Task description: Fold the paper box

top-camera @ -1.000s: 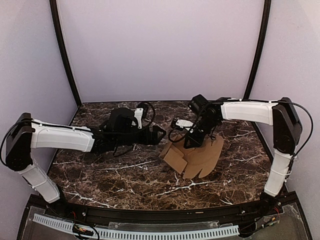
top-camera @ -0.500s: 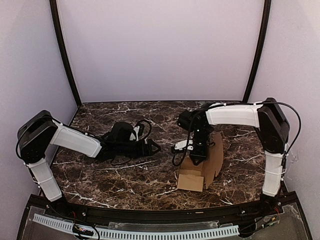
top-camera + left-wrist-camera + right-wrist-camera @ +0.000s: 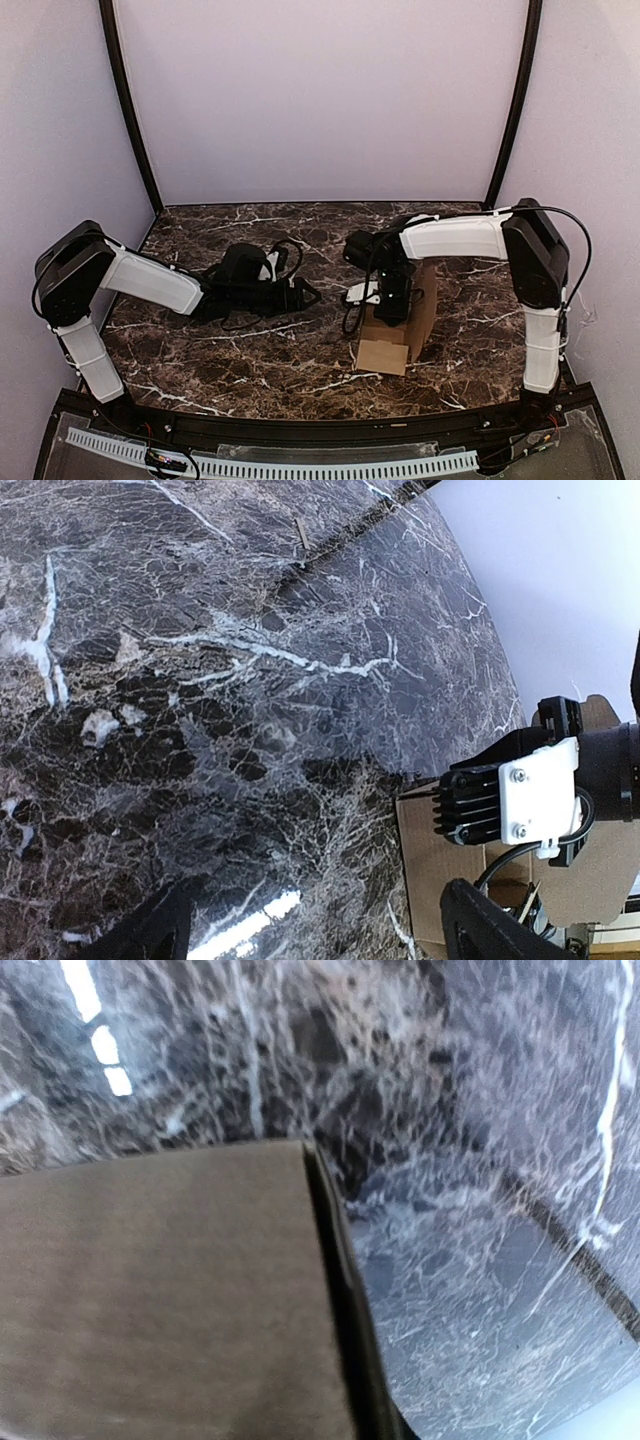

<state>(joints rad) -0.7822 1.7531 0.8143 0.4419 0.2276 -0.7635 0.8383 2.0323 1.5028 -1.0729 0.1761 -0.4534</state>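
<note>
Operator: Position of the paper box, compared with half a second before?

Technician: The tall panel stood closer to upright and had shifted slightly left, together with the right arm. One square flap lay flat on the marble table at the panel's near side. The box sat in the right half of the table, nearer the front edge than the back wall.

Operator: Right gripper?

Technician: The right gripper was against the panel's left face, near the base. Its wrist view showed only a cardboard face and one straight edge, with marble beyond. The fingers were out of view, so it could not be told whether they were clamped.

Operator: Left gripper?

Technician: The left gripper lay low over the table, in the same place as half a second before. It pointed toward the box and was apart from it. Its fingers were spread wide and held nothing.

Operator: Room for movement?

Technician: A stretch of marble lay between the left fingertips and the box's left edge. The box's right edge stood well clear of the right arm's upright link. More tabletop showed behind the box, toward the back wall.
</note>
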